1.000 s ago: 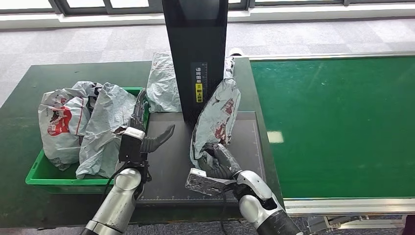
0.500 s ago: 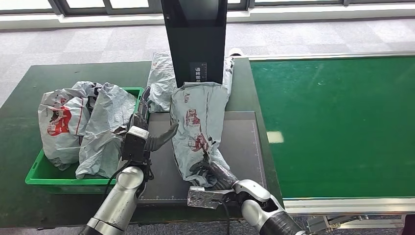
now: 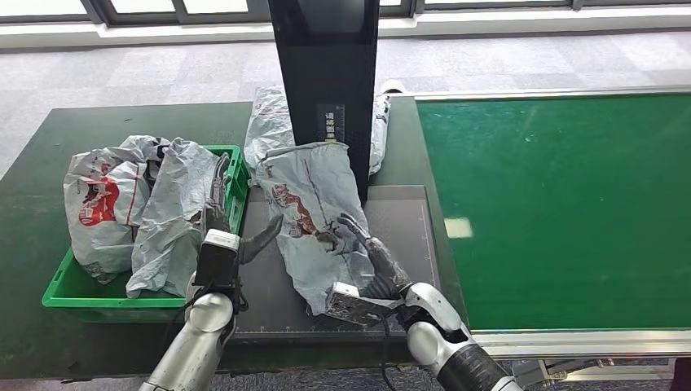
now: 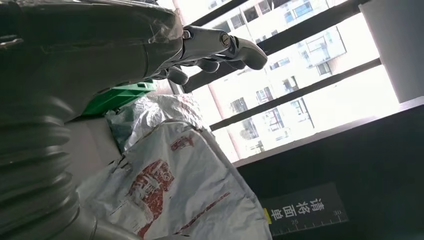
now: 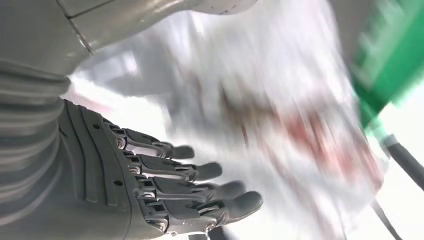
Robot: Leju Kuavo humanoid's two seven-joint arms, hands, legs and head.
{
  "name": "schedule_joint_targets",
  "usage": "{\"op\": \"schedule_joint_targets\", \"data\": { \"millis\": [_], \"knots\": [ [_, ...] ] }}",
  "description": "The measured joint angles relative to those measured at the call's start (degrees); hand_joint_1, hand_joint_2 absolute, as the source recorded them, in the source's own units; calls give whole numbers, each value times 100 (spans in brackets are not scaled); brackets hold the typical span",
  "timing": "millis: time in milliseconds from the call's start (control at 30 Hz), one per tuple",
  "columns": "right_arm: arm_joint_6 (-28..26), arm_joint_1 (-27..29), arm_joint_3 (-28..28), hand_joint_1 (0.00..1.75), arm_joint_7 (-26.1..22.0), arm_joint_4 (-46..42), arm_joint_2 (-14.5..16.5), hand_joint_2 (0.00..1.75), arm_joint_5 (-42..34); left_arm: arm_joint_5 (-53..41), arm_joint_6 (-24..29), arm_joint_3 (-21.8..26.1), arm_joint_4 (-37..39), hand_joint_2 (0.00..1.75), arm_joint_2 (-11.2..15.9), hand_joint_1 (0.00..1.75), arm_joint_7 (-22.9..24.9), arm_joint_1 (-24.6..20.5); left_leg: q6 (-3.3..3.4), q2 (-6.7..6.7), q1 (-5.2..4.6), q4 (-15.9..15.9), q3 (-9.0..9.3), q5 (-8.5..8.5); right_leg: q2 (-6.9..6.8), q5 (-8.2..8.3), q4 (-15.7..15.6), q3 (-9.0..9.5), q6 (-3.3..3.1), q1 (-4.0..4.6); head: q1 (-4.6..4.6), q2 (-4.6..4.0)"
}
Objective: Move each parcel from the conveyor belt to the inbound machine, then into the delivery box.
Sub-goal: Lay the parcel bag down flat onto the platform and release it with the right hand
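Observation:
A grey parcel with red print (image 3: 314, 216) is tilted up over the inbound machine's dark platform (image 3: 407, 232), its far end against the black column (image 3: 326, 65). My right hand (image 3: 371, 261) lies at the parcel's near right edge, fingers spread, gripping nothing. The right wrist view shows those fingers (image 5: 200, 172) stretched out, the parcel (image 5: 280, 100) a blur beyond them. My left hand (image 3: 236, 236) stands open between the green delivery box (image 3: 65, 289) and the parcel, thumb pointing at the parcel. In the left wrist view the parcel (image 4: 170, 195) lies below the left hand (image 4: 210, 45).
Two filled parcels (image 3: 106, 204) (image 3: 175, 212) stand in the delivery box. Another grey parcel (image 3: 273, 130) lies behind the column. The green conveyor belt (image 3: 562, 204) stretches to the right, with nothing on its visible part.
The parcel went from leaning upright at the column to tipping over, shifted left. My right hand let go of it and spread its fingers. The left hand drew back slightly.

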Motion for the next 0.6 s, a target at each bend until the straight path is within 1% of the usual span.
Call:
{"op": "schedule_joint_targets", "data": {
  "millis": [100,200,267,333,433,500,533,600],
  "knots": [
    [-556,260,-318,0,-463,-427,36,175,-305,-177,191,14,1,175,-42,0,-37,9,1,-4,0,0,-3,-3,-2,-1,0,-1,0,0,0,0],
    [-778,476,-673,0,-785,-750,119,175,-787,-400,345,15,66,175,-80,0,-8,6,2,-3,0,0,-3,-4,-1,-2,-1,-2,0,-1,1,0],
    [-834,577,-924,0,-956,-914,194,175,-1149,-588,336,15,180,175,-92,0,113,-3,2,-3,-1,0,-2,-4,-1,-1,-3,-2,0,-1,1,-1],
    [-844,642,-1138,0,-1073,-1035,255,175,-1416,-872,104,-3,406,175,-87,0,380,-46,2,-2,-1,0,-1,-4,-1,-1,-4,-2,0,-1,0,-1],
    [-729,694,-1469,0,-1209,-1141,339,175,-1764,-1448,-613,-111,972,175,-52,0,809,-176,2,-1,-1,0,-1,-2,-1,0,-3,-1,0,-1,1,0],
    [-651,702,-1681,0,-1268,-1159,386,175,-1885,-1743,-1074,-203,1394,175,-32,0,901,-252,2,4,-1,0,0,-1,4,2,-2,-1,0,-1,2,0],
    [-630,706,-1771,0,-1285,-1166,405,175,-1910,-1827,-1212,-241,1578,175,-27,0,913,-280,2,7,-1,0,0,-1,7,2,-2,-2,0,-1,1,0],
    [-608,720,-1911,0,-1300,-1177,435,175,-1930,-1892,-1318,-282,1859,175,-20,0,915,-322,2,12,-1,0,0,-2,12,2,-2,-3,0,-1,1,0]
  ]
}}
